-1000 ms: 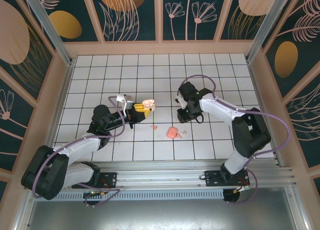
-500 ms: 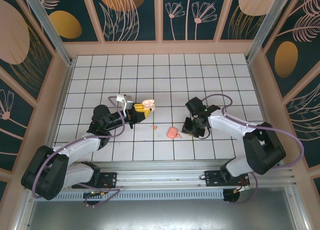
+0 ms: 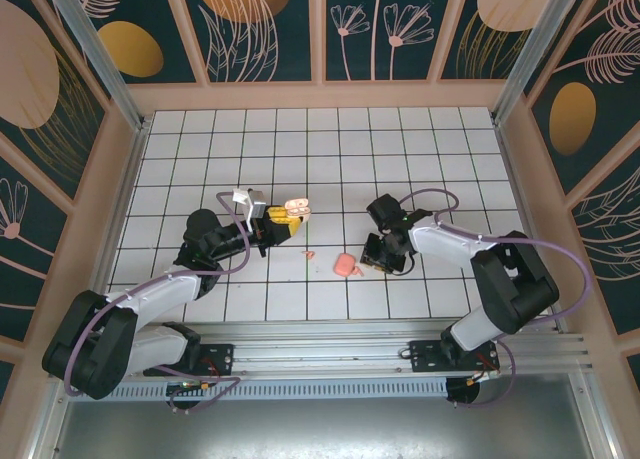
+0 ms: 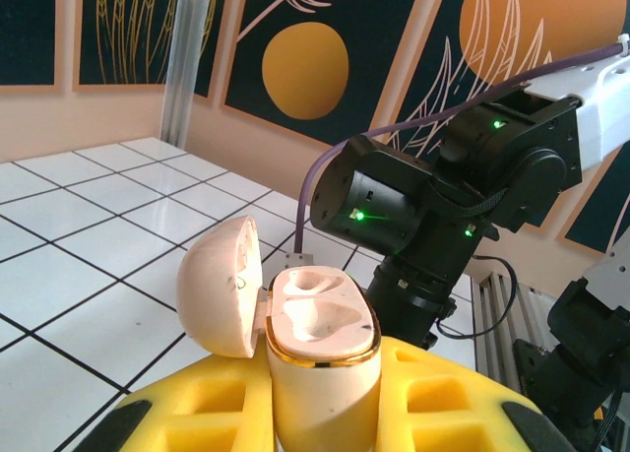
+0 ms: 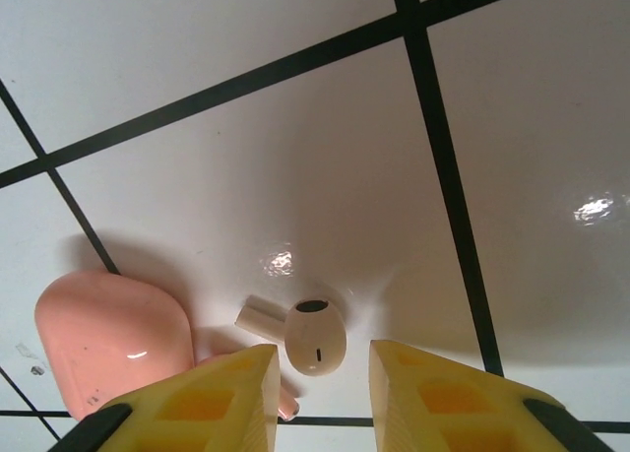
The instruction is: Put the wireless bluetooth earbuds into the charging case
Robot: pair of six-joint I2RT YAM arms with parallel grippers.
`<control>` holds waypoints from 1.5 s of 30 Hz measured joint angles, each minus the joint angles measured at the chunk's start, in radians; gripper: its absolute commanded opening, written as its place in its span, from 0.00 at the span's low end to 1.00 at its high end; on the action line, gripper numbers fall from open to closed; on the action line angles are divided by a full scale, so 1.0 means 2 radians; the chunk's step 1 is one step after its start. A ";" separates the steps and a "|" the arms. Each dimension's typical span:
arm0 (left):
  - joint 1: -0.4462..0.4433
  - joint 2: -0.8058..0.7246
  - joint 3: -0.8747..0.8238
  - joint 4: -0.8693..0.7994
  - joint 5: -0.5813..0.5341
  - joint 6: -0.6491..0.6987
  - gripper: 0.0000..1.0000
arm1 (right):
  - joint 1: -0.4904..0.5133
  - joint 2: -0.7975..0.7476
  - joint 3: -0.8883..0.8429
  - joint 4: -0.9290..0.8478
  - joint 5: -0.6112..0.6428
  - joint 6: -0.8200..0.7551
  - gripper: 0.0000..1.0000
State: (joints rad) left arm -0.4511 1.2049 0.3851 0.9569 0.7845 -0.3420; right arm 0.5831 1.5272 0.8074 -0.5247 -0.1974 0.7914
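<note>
the small cream-white plastic earbud lies on its side on the white tiled tabletop, its stem pointing at a glossy salmon-pink rounded shell just beside it. the right gripper hangs over it, yellow jaws apart, with the bud in the gap and touching neither, so nothing is gripped. to my eye the pick wants the jaws centred on the bulb rather than the thin stem, lowered nearly to the tile, then closed gently so the bud can't squirt toward the shell. the left gripper is clamped on the peach-cream, gold-rimmed charging case, which is upright with its lid open and both wells empty. i count one case, one shell, one tiny red-orange speck and one sure earbud. a pinkish stub beside one jaw may be the second, but i can't tell.
</note>
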 measured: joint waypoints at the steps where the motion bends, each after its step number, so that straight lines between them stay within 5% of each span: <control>1: 0.000 0.000 0.000 0.000 0.000 0.000 0.13 | 0.000 0.000 0.000 0.001 0.002 0.000 0.28; 45: 0.000 -0.004 0.000 -0.025 0.000 0.012 0.13 | 0.001 0.029 0.020 -0.011 0.009 -0.084 0.20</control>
State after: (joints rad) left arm -0.4511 1.1973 0.3855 0.9070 0.7837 -0.3180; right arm 0.5854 1.5852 0.8474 -0.5476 -0.1791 0.6239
